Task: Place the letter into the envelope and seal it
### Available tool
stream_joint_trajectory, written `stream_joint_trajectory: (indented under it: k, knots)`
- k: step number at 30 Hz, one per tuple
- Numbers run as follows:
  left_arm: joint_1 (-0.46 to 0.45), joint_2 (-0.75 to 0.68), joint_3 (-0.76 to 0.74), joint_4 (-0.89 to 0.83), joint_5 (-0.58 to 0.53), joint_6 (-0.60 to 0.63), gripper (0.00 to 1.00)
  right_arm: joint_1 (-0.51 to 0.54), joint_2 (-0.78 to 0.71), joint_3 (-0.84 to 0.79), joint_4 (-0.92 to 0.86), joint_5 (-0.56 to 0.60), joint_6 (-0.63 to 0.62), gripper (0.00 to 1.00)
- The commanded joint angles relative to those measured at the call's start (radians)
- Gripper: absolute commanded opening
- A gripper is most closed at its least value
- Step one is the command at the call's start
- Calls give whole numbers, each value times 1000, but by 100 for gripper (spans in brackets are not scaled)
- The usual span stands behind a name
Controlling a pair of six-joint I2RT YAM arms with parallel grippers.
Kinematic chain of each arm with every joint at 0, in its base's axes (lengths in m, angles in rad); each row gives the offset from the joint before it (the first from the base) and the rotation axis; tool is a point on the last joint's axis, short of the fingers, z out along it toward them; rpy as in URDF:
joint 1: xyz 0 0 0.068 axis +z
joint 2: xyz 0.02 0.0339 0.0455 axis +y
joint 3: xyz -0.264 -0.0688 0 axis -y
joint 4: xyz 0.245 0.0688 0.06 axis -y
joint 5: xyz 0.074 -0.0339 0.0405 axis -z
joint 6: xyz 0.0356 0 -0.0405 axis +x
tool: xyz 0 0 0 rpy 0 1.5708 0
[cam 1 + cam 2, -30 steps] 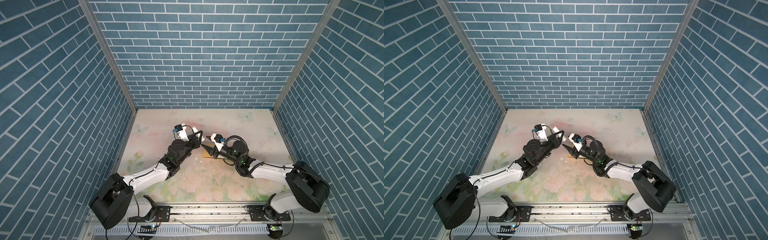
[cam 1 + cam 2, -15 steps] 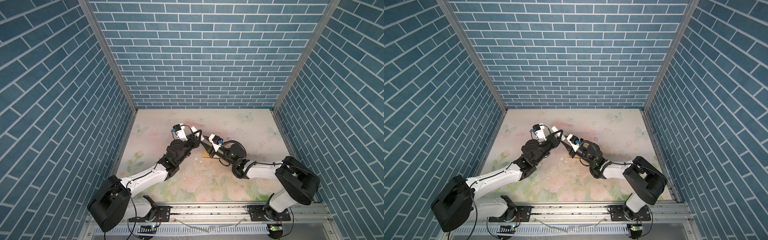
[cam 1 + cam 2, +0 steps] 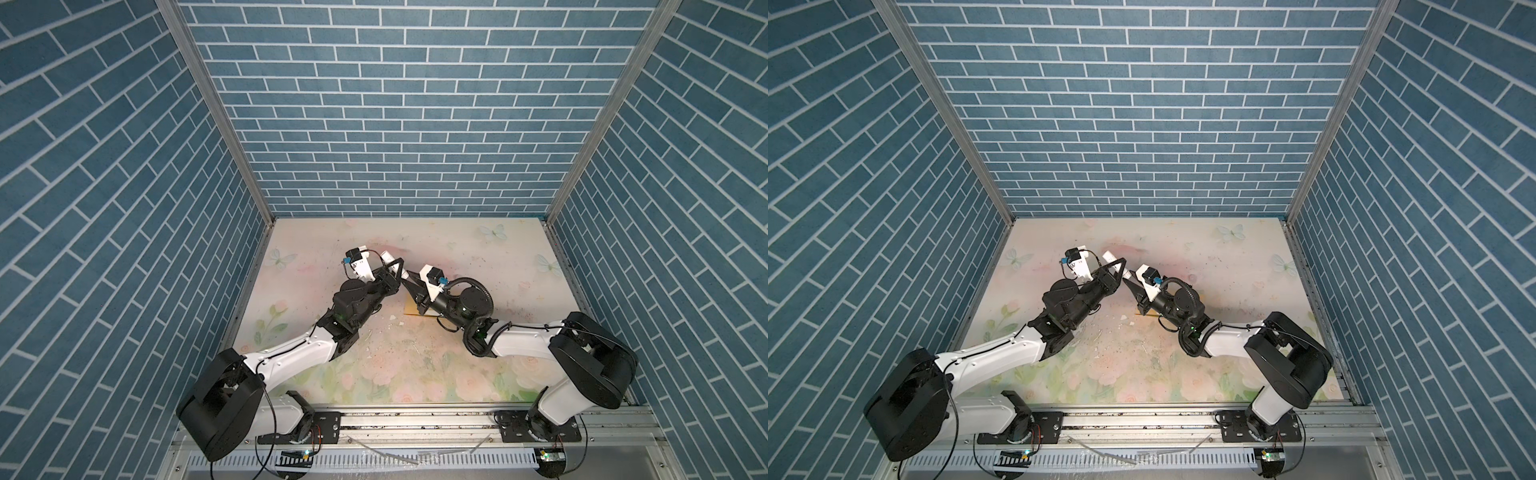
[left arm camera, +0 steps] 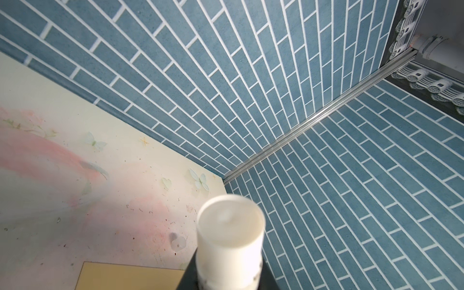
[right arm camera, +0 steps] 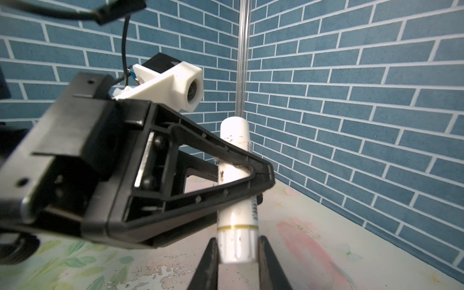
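Observation:
My left gripper (image 3: 397,269) (image 3: 1121,267) is raised over the middle of the table, shut on a white stick (image 3: 387,255) (image 4: 231,238) that stands tilted in it. In the right wrist view the stick's ribbed lower end (image 5: 237,246) sits between the fingers (image 5: 209,263) of my right gripper (image 5: 237,261) (image 3: 409,277), which press on both its sides. The mustard-yellow envelope (image 3: 415,309) (image 3: 1144,323) (image 4: 130,276) lies flat on the table, mostly hidden under the right arm. The letter is out of view.
Blue brick-pattern walls close in the floral table (image 3: 478,266) on three sides. White paint chips (image 3: 395,322) dot the table in front of the envelope. A small translucent disc (image 4: 178,243) lies on the table beyond the envelope. The two wrists nearly touch.
My right gripper has moved only slightly, and its jaws have narrowed onto the stick's lower end. The left gripper has barely moved.

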State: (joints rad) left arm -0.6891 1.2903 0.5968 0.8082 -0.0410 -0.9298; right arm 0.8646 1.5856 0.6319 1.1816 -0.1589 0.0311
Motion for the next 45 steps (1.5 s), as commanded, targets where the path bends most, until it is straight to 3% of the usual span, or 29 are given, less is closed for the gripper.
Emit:
stream_joint_trajectory:
  k: [1, 5, 10, 12, 16, 19, 21, 22, 27, 30, 33, 35, 39, 45]
  knots:
    - [-1, 20, -32, 134, 53, 88, 0, -38, -25, 84, -41, -128, 203, 0]
    - [-1, 50, -55, 281, 112, 164, 0, -110, 14, 158, -19, -356, 525, 0]
    - [-1, 73, -65, 379, 151, 195, 0, -175, 124, 210, 216, -495, 919, 0]
    - [-1, 71, -65, 371, 150, 207, 0, -182, 149, 239, 211, -549, 977, 0]
    - [-1, 67, -57, 348, 132, 210, 0, -183, 162, 243, 211, -559, 968, 0]
    - [-1, 50, -48, 291, 87, 175, 0, -184, 137, 210, 193, -523, 873, 18]
    - [-1, 27, -36, 228, 54, 131, 0, -181, 90, 154, 157, -447, 733, 42]
    - [0, 15, -29, 200, 43, 116, 0, -178, 66, 130, 140, -407, 672, 49]
    - [0, -68, 15, -25, -48, 27, 0, -96, -91, -37, 29, -56, 118, 70]
    - [0, -99, 43, -124, -78, -8, 0, -39, -102, -75, 54, 64, -125, 74]
    - [0, -111, 65, -184, -91, -59, 0, 5, -53, -99, 199, 140, -252, 73]
    - [0, -113, 73, -208, -91, -80, 0, 38, -33, -81, 204, 166, -331, 73]
    - [0, -109, 78, -221, -81, -126, 0, 102, 12, -33, 217, 226, -442, 72]
    - [0, -98, 78, -208, -75, -135, 0, 131, 56, 23, 217, 280, -490, 66]
